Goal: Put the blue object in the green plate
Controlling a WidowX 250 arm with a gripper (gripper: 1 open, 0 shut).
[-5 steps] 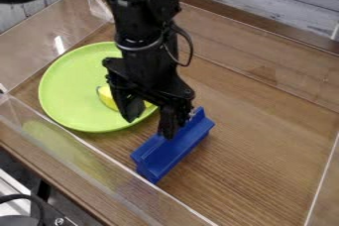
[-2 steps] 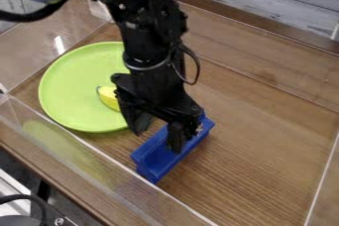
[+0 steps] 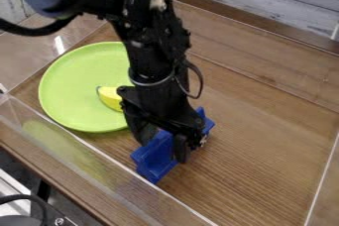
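The gripper (image 3: 161, 136) has dropped, jaws wide, straddling the block (image 3: 169, 149) (ungrasped) beside the plate (image 3: 66, 86): the grasp comes next.

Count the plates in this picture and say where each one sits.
1. The green plate lies on the wooden table, left of the arm, with a yellow piece on it. None seems hidden.

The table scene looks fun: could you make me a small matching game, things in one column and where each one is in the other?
Things:
1. blue object
2. yellow piece
3. green plate
4. gripper

Places:
A. lying in the plate
B. on the wood, left of the arm
C. on the wood beside the plate, under the gripper
D. pointing down, open astride the blue object

Pairs: 1-C, 2-A, 3-B, 4-D
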